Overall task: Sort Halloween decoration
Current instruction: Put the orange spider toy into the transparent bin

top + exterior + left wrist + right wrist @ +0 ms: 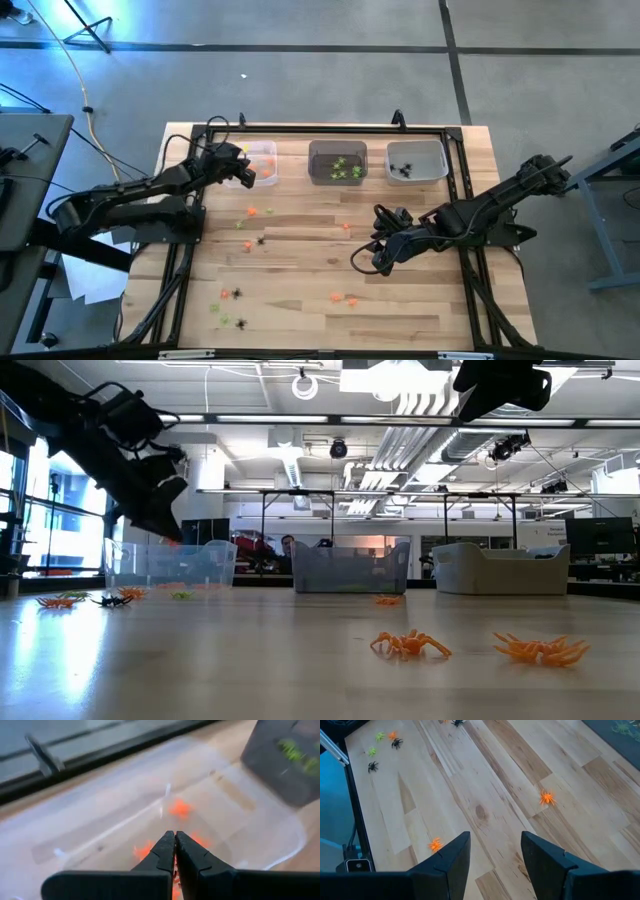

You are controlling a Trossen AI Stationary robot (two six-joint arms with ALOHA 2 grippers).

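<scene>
Currently we have the left hand [243,170] over the left bin [262,160], fingers [167,851] pressed together with an orange trinket held between them. In the left wrist view the tips hang just above the orange trinkets in that bin [180,809]. Low view puts this hand [155,518] above the bin's rim [170,563].

Right hand [378,258] sits over the bare middle of the worktop [300,260], fingers [451,857] partly open, empty, off the surface as far as we can tell. Right wrist view shows one orange trinket [436,844] just beside a fingertip and another orange one [547,797] farther out on the wood.

Outward from there, in the high view:
- two orange pieces [343,297] near the front edge, ahead of the right hand
- a mixed cluster, orange, green and a black spider [254,226], left of centre
- another group of black spiders with green and orange bits [230,306] at the front left corner

Bins along the far edge: middle bin [337,162] holds lime-green pieces [345,168], right bin [417,160] holds black spiders [402,170].

Low view shows two orange trinkets [410,645] close to that camera, with a few more pieces [110,599] lying in front of the left bin.
</scene>
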